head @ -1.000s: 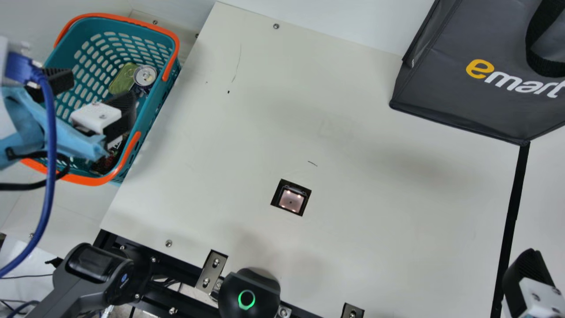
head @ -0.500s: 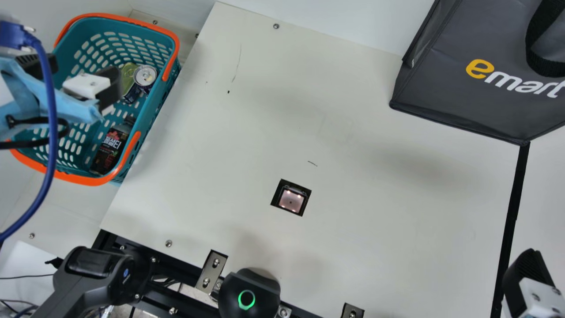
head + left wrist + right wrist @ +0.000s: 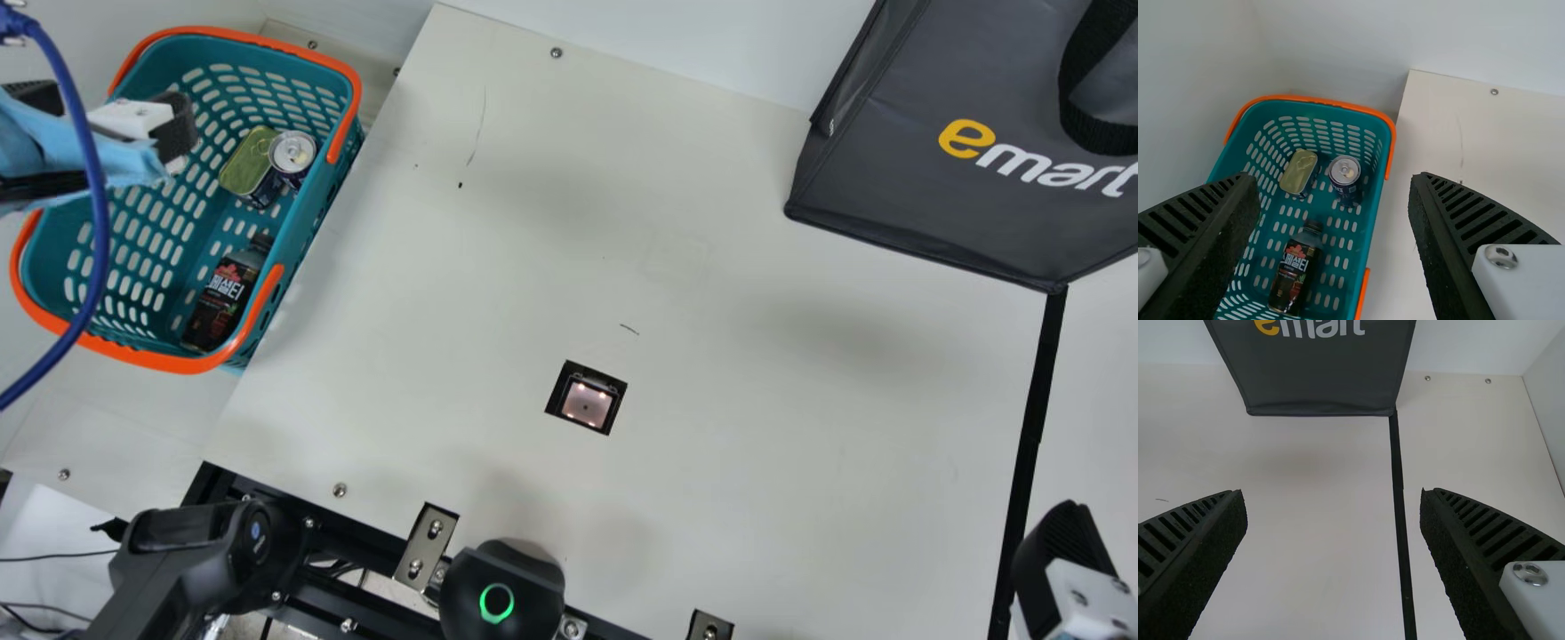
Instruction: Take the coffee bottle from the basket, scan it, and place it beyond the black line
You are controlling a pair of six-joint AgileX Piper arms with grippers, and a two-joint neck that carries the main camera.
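Main view; clock directions are taken from the scanner window (image 3: 586,404), near to far. At the counter's (image 3: 756,489) near edge, between 6 and 7 o'clock, stands a black dome (image 3: 471,591) with a green-lit ring. The right gripper (image 3: 1067,573), at 4 o'clock, is beside the black line (image 3: 1031,427), which runs to the dark bag (image 3: 925,204) at 2 o'clock. The coffee bottle (image 3: 218,307) lies in the basket (image 3: 311,213), between 9 and 10 o'clock, the basket's wall standing between it and the counter. Farther inside sit a green-lidded tin (image 3: 249,163) and a round can (image 3: 293,153), both apart from the bottle. A blue cable (image 3: 96,204) crosses in front of the basket; the left gripper (image 3: 107,107) is at 10 o'clock. The left wrist view reveals its fingers wide apart and part of the rim hidden behind it in the main view. The right wrist view, with its fingers also wide, adds two screws (image 3: 1427,378) beyond the line.
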